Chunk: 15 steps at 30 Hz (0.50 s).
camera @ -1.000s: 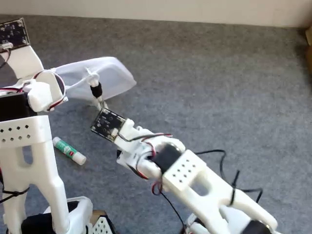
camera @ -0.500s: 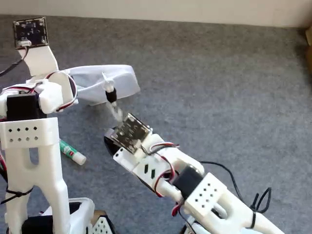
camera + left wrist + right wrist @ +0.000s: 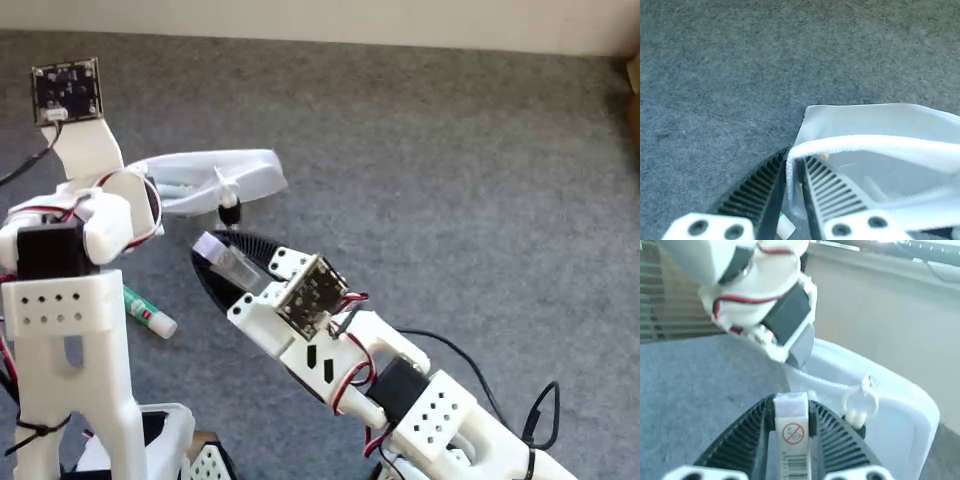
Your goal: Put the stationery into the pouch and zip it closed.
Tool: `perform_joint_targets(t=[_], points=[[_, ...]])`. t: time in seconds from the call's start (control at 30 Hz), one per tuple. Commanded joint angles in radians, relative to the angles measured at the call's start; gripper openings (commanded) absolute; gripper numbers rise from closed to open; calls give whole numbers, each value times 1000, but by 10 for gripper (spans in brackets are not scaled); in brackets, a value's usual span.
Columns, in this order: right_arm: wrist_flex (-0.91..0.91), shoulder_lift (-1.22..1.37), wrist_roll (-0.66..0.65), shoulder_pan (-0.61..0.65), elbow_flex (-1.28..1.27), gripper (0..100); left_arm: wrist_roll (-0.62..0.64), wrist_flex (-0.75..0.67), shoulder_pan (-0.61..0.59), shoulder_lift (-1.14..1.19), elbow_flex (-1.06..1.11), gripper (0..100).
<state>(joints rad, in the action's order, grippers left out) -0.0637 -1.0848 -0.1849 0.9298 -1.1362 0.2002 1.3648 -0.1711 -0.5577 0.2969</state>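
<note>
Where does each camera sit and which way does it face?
High view: fixed overhead, looking down on both arms, the pouch, a glue stick.
Left wrist view: on the left arm, looking past the left gripper, shut on the pouch rim, to carpet.
Right wrist view: on the right arm, looking past the right gripper, holding a small box, to the left arm.
Shared: all show the pouch.

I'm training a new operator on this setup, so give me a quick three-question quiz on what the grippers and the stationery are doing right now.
1. True or false: the right gripper is empty.
2. What does the left gripper pinch? A the rim of the pouch, B scissors, C nothing.
3. Fill in: the glue stick lies ____ the pouch.
Key: 1 false, it grips a small white box; 2 A; 3 outside.
</note>
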Motion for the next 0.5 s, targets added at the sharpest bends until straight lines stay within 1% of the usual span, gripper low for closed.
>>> perform_joint_targets(t=[0.0,0.17,0.47], points=[[94,-35,3,8,13,5,-32,-25,19,-1,35,5],[213,-35,2,31,13,5,-40,-20,19,-1,38,5],[404,-13,2,31,12,5,-40,-17,19,-1,38,5]])
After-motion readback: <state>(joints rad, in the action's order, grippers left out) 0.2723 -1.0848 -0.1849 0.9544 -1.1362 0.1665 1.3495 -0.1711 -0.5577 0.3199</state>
